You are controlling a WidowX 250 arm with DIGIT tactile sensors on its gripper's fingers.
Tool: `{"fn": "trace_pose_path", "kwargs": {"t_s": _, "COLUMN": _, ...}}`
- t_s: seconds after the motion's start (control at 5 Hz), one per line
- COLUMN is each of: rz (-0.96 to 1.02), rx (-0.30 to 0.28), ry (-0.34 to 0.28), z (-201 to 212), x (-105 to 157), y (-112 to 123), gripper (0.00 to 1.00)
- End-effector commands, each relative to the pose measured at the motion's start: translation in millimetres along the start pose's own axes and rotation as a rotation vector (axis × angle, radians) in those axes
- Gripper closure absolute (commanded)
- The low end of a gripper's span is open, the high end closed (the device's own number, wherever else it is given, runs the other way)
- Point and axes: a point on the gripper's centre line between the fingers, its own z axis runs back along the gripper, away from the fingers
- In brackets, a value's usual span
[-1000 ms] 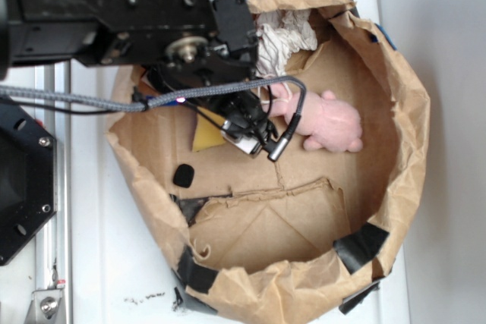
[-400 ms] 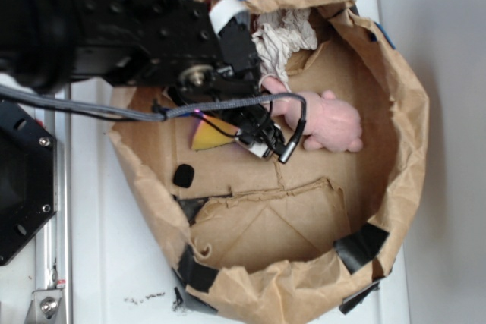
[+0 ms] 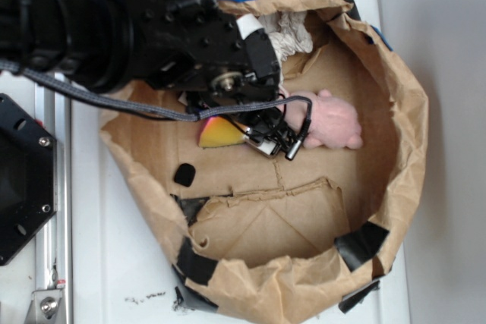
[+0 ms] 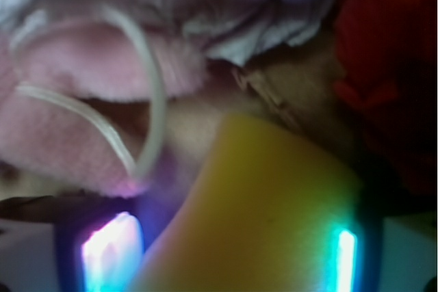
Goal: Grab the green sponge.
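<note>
The green sponge [image 3: 216,133] shows as a yellow foam wedge on the floor of the brown paper bag [image 3: 411,111], its right end tucked under the black arm. My gripper [image 3: 244,136] reaches down over it. In the wrist view the sponge [image 4: 274,210] fills the space between my two lit fingers, and the gripper [image 4: 229,237] is shut on it. The right finger [image 4: 344,258] presses its side. The left finger [image 4: 109,254] meets it low down. No greenish layer shows.
A pink plush bunny [image 3: 334,121] lies just right of the gripper and fills the wrist view's left [image 4: 61,121]. A white cloth [image 3: 292,29] sits at the bag's back. A red wad [image 4: 390,66] lies at right. A small black piece [image 3: 183,174] lies on the bag floor.
The arm has come down and moved slightly right over the bag. The yellow sponge has shifted a little right along with the gripper.
</note>
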Motion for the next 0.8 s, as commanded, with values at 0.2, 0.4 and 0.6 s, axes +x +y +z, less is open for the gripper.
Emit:
{"fn": "trace_pose_path", "kwargs": {"t_s": 0.2, "rz": -0.107, "rx": -0.066, "ry": -0.021, "z": 68, "x": 7, "y": -14, "gripper": 1.0}}
{"fn": "trace_pose_path", "kwargs": {"t_s": 0.4, "rz": -0.159, "rx": -0.098, "ry": -0.014, "z": 119, "x": 4, "y": -19, "gripper": 1.0}}
{"fn": "trace_pose_path", "kwargs": {"t_s": 0.6, "rz": -0.188, "rx": -0.11, "ry": -0.033, "z": 163, "x": -4, "y": -20, "gripper": 1.0}}
